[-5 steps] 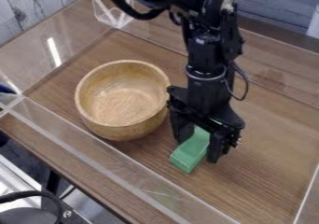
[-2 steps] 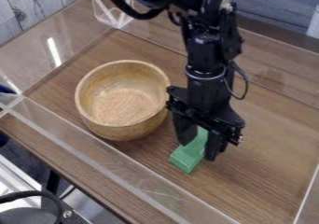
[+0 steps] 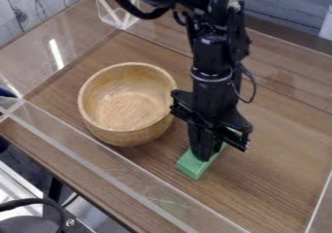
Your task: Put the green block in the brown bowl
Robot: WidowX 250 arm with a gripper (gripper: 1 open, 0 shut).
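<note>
A black robot arm (image 3: pixel 215 52) stands straight down over a wooden table (image 3: pixel 279 169), its gripper (image 3: pixel 208 148) pointing at the surface just right of the brown bowl (image 3: pixel 85 101). The two dark fingers are drawn in and closed together above the far end of the green block (image 3: pixel 195 165), which lies on the table with its near end sticking out below the fingertips toward the camera. The block's hidden end sits under the fingers. The block lies just beside the bowl's right wall, apart from it by a thin strip of tabletop, and outside the bowl. The bowl sits upright to the left of the gripper, its rim level with the lower part of the gripper body, and holds nothing. A clear plastic wall (image 3: pixel 91 174) runs diagonally along the near edge of the table, close in front of both bowl and block, and another clear panel stands at the back left. Open wood stretches to the right of the arm and behind it, and there is free space above the bowl's mouth.
</note>
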